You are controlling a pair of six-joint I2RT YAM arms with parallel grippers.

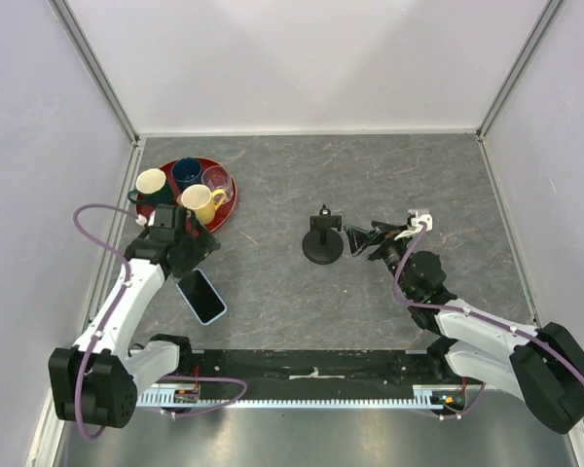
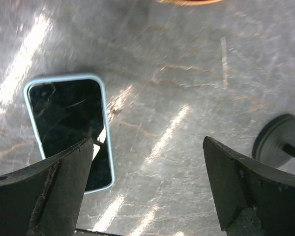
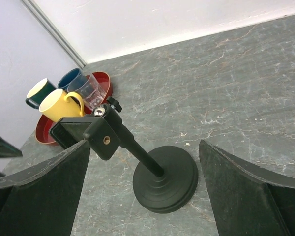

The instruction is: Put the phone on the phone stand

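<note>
Top external view: the phone (image 1: 201,296) lies flat on the worktop (image 1: 302,175), screen up, at the near left and close to the left arm. It is well apart from the phone stand (image 1: 322,248), which sits upright on its disc base near the middle. So the placing is not done, and as far as the pictures show, not even the pick-up is accomplished.

In the left wrist view the left end effector (image 2: 147,147) is spread wide with only bare worktop between its fingers. The phone sits under and beside the left finger (image 2: 44,191), and I cannot tell whether that finger touches it. Nothing is held.

In the right wrist view the right end effector (image 3: 143,145) is likewise spread, with the stand framed in the gap. Neither finger appears to be touching it. The stand's clamp (image 3: 76,132) carries nothing.

A red tray (image 1: 237,193) holding mugs and a glass sits at the far left, beyond the left arm and apart from the work.

What is left, by my judgement, is the whole job. The left arm has to grip the phone, lift it and carry it across. It then seats the phone in the clamp, perhaps with the right arm steadying the stand.
</note>
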